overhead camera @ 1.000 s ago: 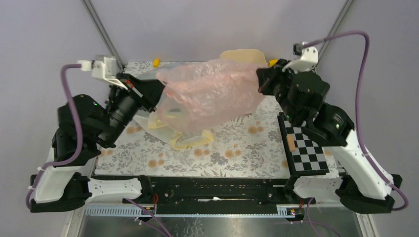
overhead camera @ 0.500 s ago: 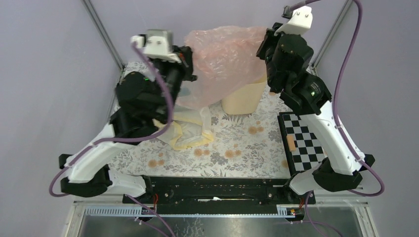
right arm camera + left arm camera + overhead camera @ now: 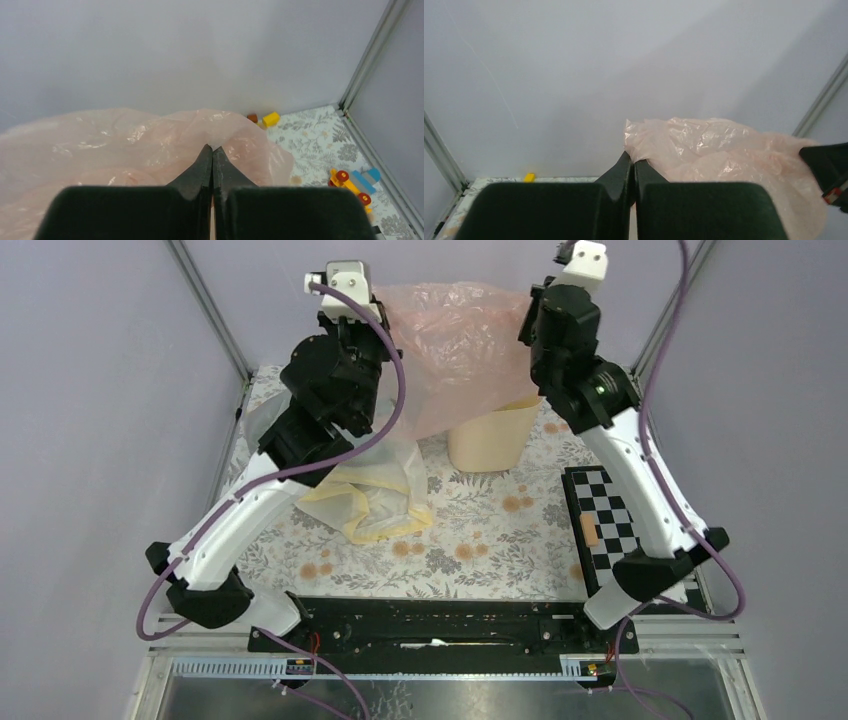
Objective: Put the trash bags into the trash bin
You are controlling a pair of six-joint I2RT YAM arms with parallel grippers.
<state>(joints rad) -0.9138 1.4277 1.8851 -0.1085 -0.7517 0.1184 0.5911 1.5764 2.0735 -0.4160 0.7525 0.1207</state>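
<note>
A pale pink trash bag (image 3: 455,345) hangs spread between my two raised grippers, above the cream-beige trash bin (image 3: 490,438) at the back of the table. My left gripper (image 3: 383,315) is shut on the bag's left edge (image 3: 704,150). My right gripper (image 3: 527,325) is shut on its right edge (image 3: 125,145). The bag's lower end drapes over the bin's rim and hides most of the opening. A pale yellow bag (image 3: 375,502) lies crumpled on the table left of the bin, with a bluish-clear bag (image 3: 262,420) beside it under the left arm.
A black-and-white checkerboard (image 3: 612,528) lies at the right on the floral tablecloth. Small toy bricks (image 3: 270,119) and a toy vehicle (image 3: 352,182) sit by the back right corner. Grey walls and metal frame posts (image 3: 205,300) stand close behind.
Both arms have moved the pink bag back from over the table to over the bin. The bin, hidden behind the bag before, now shows below it.
</note>
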